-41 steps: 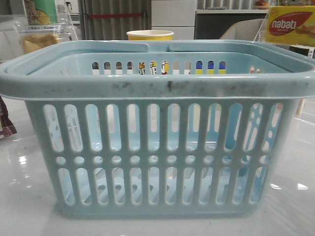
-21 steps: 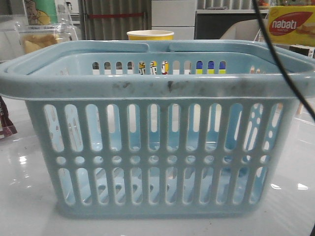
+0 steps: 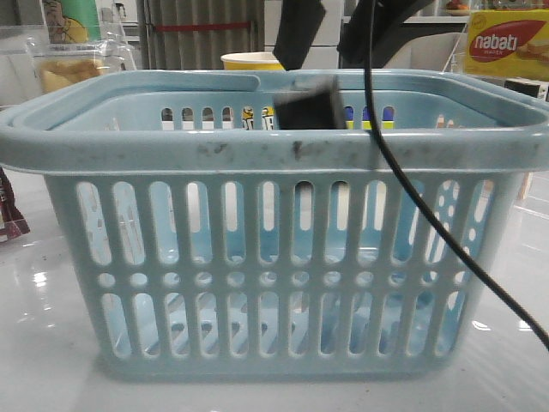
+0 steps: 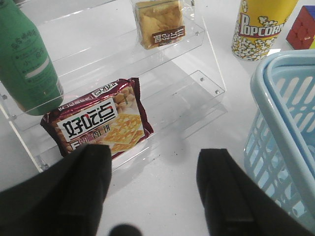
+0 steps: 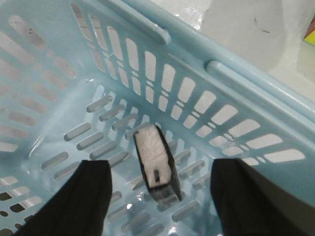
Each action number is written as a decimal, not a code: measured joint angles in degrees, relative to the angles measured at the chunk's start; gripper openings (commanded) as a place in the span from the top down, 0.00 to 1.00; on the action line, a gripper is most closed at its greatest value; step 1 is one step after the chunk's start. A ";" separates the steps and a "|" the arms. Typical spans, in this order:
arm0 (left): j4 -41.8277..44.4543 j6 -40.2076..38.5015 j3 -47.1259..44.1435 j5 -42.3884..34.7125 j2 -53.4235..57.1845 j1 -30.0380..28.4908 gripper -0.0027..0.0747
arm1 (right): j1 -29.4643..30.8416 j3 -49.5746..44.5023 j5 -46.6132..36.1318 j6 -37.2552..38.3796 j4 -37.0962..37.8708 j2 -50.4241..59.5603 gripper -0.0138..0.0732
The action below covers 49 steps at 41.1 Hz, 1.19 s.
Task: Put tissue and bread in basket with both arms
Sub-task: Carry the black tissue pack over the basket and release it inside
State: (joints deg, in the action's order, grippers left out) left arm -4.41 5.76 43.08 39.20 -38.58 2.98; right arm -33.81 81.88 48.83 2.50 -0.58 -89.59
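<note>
The pale blue-grey basket point(image 3: 274, 154) fills the front view. My right gripper point(image 3: 330, 47) hangs over its middle, fingers spread wide. The tissue point(image 3: 309, 106), a small dark blurred packet, is loose at rim level just below the fingers. In the right wrist view the tissue point(image 5: 155, 167) sits edge-on between the open fingers point(image 5: 93, 187), touching neither, over the basket floor point(image 5: 74, 132). My left gripper point(image 4: 156, 155) is open and empty over the table. The bread point(image 4: 158, 22) in its clear bag stands on a clear shelf beyond it, and also shows in the front view point(image 3: 69, 70).
A clear stepped acrylic shelf point(image 4: 197, 64) also holds a green bottle point(image 4: 27, 64) and a dark red biscuit packet point(image 4: 101, 123). A yellow popcorn cup point(image 4: 261, 27) and a coloured cube point(image 4: 302, 29) stand behind the basket point(image 4: 285, 118). A yellow Nabati box point(image 3: 506, 43) is back right.
My right arm and its cable have come into the front view above the basket. The tissue has left the fingers and is now at rim level.
</note>
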 measured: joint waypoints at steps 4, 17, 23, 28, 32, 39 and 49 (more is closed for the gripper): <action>0.00 0.00 0.00 0.00 0.00 0.00 0.38 | 0.00 0.00 0.09 0.00 1.24 0.36 0.20; 0.00 0.00 0.00 -0.04 0.00 0.00 0.38 | 0.00 -6.77 0.66 -0.48 2.20 14.23 0.20; 0.00 0.00 0.00 -0.04 0.00 0.00 0.38 | 0.00 -14.58 1.00 -0.52 2.23 24.68 0.20; 0.00 0.00 0.00 -0.13 0.00 0.00 0.38 | 0.00 -20.88 1.48 -0.52 2.23 33.47 0.20; 0.00 0.00 0.00 -0.13 0.00 0.00 0.38 | 0.00 -24.78 1.60 -0.52 2.23 39.63 0.20; -0.10 0.00 0.00 -1.59 -0.54 0.00 0.23 | 0.00 -29.80 1.82 -0.52 2.23 46.79 0.20; -2.84 0.00 5.03 -3.82 -8.44 0.00 0.16 | 0.00 -30.55 1.95 -0.52 2.23 48.80 0.20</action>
State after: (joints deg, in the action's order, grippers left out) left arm -7.24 5.76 48.11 35.38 -47.02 2.98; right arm -33.81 51.32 50.78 1.98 1.65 -40.79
